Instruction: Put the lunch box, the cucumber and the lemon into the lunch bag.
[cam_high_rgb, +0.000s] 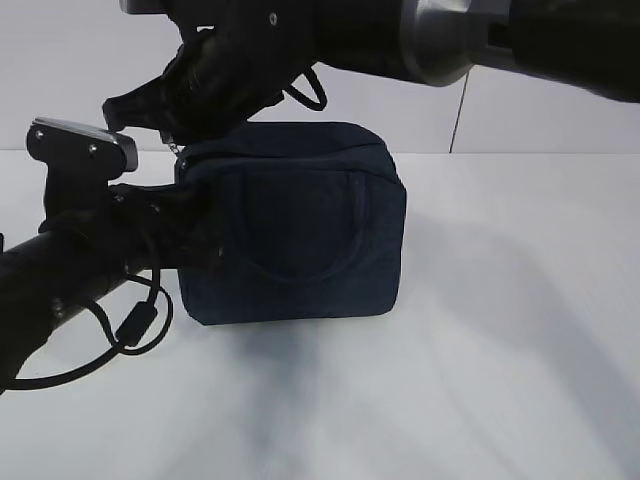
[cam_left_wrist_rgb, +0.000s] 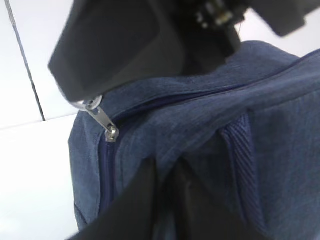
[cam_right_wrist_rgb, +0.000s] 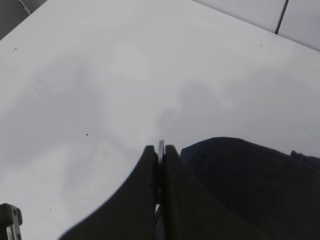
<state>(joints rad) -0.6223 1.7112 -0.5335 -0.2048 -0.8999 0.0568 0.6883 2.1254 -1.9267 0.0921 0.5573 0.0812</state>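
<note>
Soft lunch bag (cam_high_rgb: 300, 230) sags, so pinch the fabric; left gripper (cam_left_wrist_rgb: 162, 175) is clamped on its side, right gripper (cam_right_wrist_rgb: 160, 160) pinches the metal ring pull (cam_right_wrist_rgb: 160, 147).

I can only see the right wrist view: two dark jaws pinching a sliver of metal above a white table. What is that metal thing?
Observer: It is the ring pull of the zipper, at the corner of the lunch bag.
Operator: Is the bag open?
Observer: Yes, the zipper is open along the top in the left wrist view.
Operator: What is the other arm doing?
Observer: The left gripper has its jaws closed on the bag's end wall, below the pull.
</note>
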